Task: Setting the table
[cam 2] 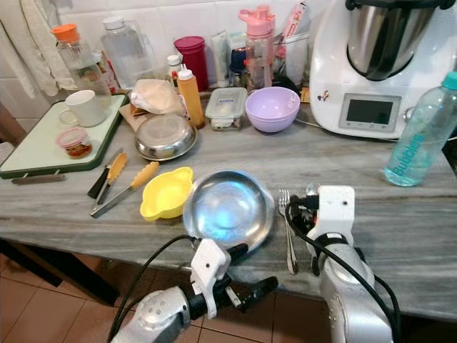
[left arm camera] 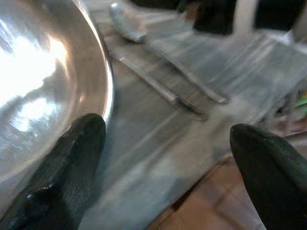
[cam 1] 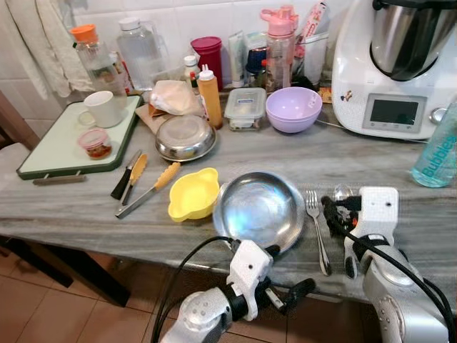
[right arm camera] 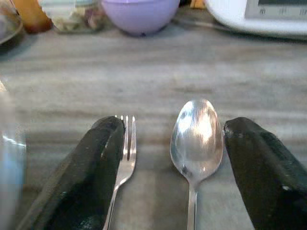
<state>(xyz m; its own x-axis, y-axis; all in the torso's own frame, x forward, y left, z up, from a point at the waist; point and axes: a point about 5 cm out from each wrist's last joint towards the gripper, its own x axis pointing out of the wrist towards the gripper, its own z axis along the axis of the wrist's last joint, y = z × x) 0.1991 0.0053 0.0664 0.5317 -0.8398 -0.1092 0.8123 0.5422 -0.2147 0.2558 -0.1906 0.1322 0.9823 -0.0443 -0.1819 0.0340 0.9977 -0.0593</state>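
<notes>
Left eye view: grey marble counter [cam 1: 371,153] against white-tiled wall [cam 1: 178,18]

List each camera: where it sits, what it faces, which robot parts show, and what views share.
Head pair: looks down at the counter; steel plate, both arms.
Left wrist: along the open left pincer; one finger by the plate rim, fork beyond.
Right wrist: along the open right pincer; fork and spoon lie between its fingers.
Shared: all show fork and plate.
</notes>
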